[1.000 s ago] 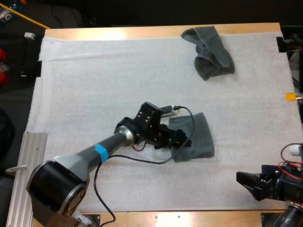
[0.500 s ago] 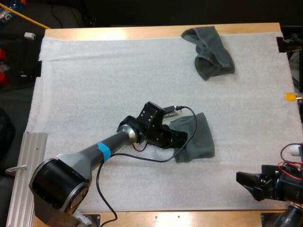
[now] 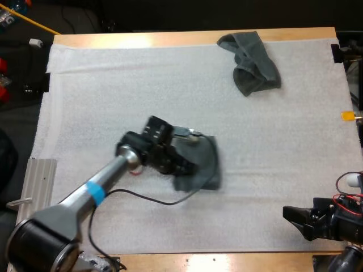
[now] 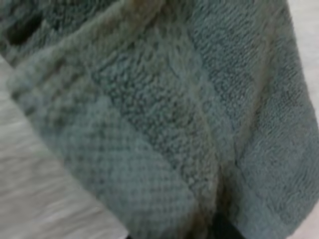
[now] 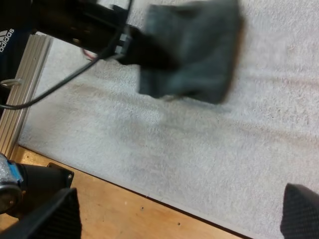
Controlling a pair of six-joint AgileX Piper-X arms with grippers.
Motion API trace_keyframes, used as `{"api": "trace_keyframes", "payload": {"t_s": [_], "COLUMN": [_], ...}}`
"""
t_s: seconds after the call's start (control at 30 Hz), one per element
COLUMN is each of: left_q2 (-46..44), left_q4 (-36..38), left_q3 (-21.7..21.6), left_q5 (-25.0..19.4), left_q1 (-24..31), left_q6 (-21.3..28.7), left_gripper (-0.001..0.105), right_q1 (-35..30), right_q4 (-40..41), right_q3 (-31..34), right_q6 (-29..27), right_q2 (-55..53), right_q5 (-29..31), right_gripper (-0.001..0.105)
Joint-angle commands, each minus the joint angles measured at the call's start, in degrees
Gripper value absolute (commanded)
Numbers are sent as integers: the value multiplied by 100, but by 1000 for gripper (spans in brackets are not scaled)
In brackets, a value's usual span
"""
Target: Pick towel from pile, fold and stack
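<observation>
A dark grey-green towel (image 3: 199, 164), folded small, hangs from my left gripper (image 3: 184, 167) over the middle of the white mat (image 3: 113, 85); the gripper is shut on the towel's left edge. The left wrist view looks straight onto the towel's weave (image 4: 164, 114) from very close. A second, crumpled towel (image 3: 252, 62) lies at the mat's far right. My right gripper (image 3: 294, 218) is held high at the near right corner, open, its fingers (image 5: 55, 214) wide apart with nothing between them. The right wrist view takes in the held towel (image 5: 194, 55) and the left gripper (image 5: 144, 50) beyond the table's front edge.
An aluminium rail (image 3: 25, 209) lies off the mat's near left side. The wooden table edge (image 3: 227, 262) runs along the front. Bare mat lies between the two towels.
My left gripper closed on the folded towel and has carried it leftward across the mat. The right arm and the crumpled towel have stayed put.
</observation>
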Motion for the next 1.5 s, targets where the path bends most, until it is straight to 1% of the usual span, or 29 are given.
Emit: {"api": "trace_keyframes", "payload": {"t_s": [0.0, 0.07, 0.13, 0.17, 0.2, 0.27, 0.3, 0.37, 0.43, 0.57, 0.63, 0.73, 0.8, 0.83, 0.87, 0.9, 0.97, 1.03, 1.1, 1.17, 1.23, 1.3, 1.33, 1.37, 1.4, 1.47], "left_q2": [-181, -358, -468, -540, -575, -665, -680, -704, -702, -702, -702, -702, -702, -702, -702, -702, -702, -702, -702, -702, -702, -702, -702, -702, -702, -702], "left_q4": [357, 790, 1135, 1337, 1407, 1688, 1753, 1857, 1878, 1867, 1866, 1828, 1802, 1785, 1774, 1772, 1792, 1847, 1949, 2208, 2466, 2703, 2773, 2799, 2775, 2543], "left_q3": [-30, -30, -30, -30, -30, -30, -30, -30, -30, -30, -30, -30, -30, -30, -30, -40, -84, -144, -242, -420, -544, -602, -601, -566, -531, -335], "left_q5": [-395, -823, -1107, -1375, -1528, -2023, -2161, -2605, -2855, -2869, -2885, -3177, -3339, -3360, -3425, -3459, -3590, -3677, -3809, -3946, -3924, -3725, -3501, -3171, -3006, -2573], "left_q1": [173, 577, 872, 1098, 1222, 1667, 1752, 2160, 2407, 2848, 2925, 2958, 2958, 2958, 2958, 2958, 2958, 2958, 2958, 2958, 2958, 2958, 2958, 2958, 2958, 2958], "left_q6": [318, 714, 1051, 1215, 1278, 1549, 1616, 1853, 1890, 1888, 1911, 1942, 1960, 1960, 1987, 2004, 2005, 2005, 2005, 1900, 1772, 1699, 1684, 1643, 1632, 1594], "left_gripper": [0, 0, 0, 0, 0, 0, 0, 0, 0, 0, 0, 0, 7, 15, 27, 32, 55, 69, 70, 64, 61, 59, 59, 59, 59, 59], "right_q1": [6, 6, 6, 6, 6, 6, 6, 6, 6, 6, 6, 6, 6, 6, 6, 6, 6, 6, 6, 6, 6, 6, 6, 6, 6, 6], "right_q4": [41, 41, 41, 41, 31, -39, -58, -247, -417, -678, -696, -695, -695, -695, -695, -695, -695, -695, -695, -695, -695, -695, -695, -695, -695, -695], "right_q3": [-8, -8, -8, -8, -8, -8, -8, -8, -8, -8, -8, -8, -8, -8, -8, -8, -8, -8, -8, -8, -8, -8, -8, -8, -8, -8], "right_q6": [-33, -33, -33, -33, -47, -98, -97, -97, -97, -97, -97, -97, -97, -97, -97, -84, -72, -72, -72, -72, -72, -72, -72, -87, -97, -101], "right_q2": [-5, -5, -5, -5, -5, -5, -5, -5, -5, -5, -5, -5, -5, -5, -5, -5, -5, -5, -5, -5, -5, -5, -5, -5, -5, -5], "right_q5": [-18, -18, -44, -108, -187, -427, -472, -640, -715, -760, -758, -758, -779, -787, -785, -785, -785, -785, -785, -785, -785, -785, -785, -785, -785, -785], "right_gripper": [78, 78, 78, 78, 78, 78, 78, 78, 78, 78, 78, 78, 78, 78, 78, 78, 78, 78, 78, 78, 78, 78, 78, 78, 78, 78]}}
